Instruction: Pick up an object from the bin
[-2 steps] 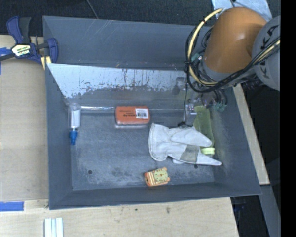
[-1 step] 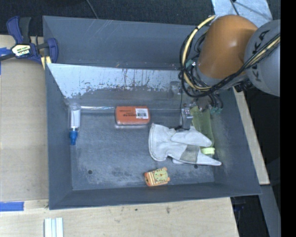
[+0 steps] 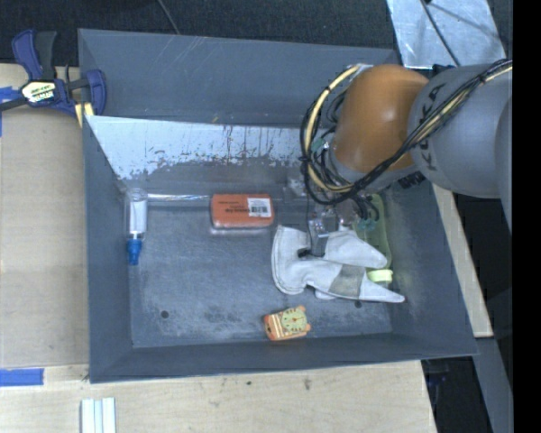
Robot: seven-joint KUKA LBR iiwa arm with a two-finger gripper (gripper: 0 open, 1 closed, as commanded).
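Hanging low in the right half of the grey bin (image 3: pixel 108 242), with the gripper (image 3: pixel 324 230) right at the upper edge of a crumpled white work glove (image 3: pixel 317 267). Looks set on the glove as the likeliest pick: soft, bunched, plenty of folds to pinch, and lying directly underneath. Cannot tell whether spread or pressed together, being tucked under the orange wrist cover (image 3: pixel 379 120) and its cables; cannot tell either whether touching the cloth or just above it. Lying well apart and out of the way: an orange wrapped block (image 3: pixel 242 212) near the back wall, a clear tube with a blue tip (image 3: pixel 136 228) along the left side, a small orange-and-yellow toy (image 3: pixel 286 324) at the front. Sitting at the glove's right end, a yellow-green scrap (image 3: pixel 380 277) — probably best left alone, so as to lift one thing only
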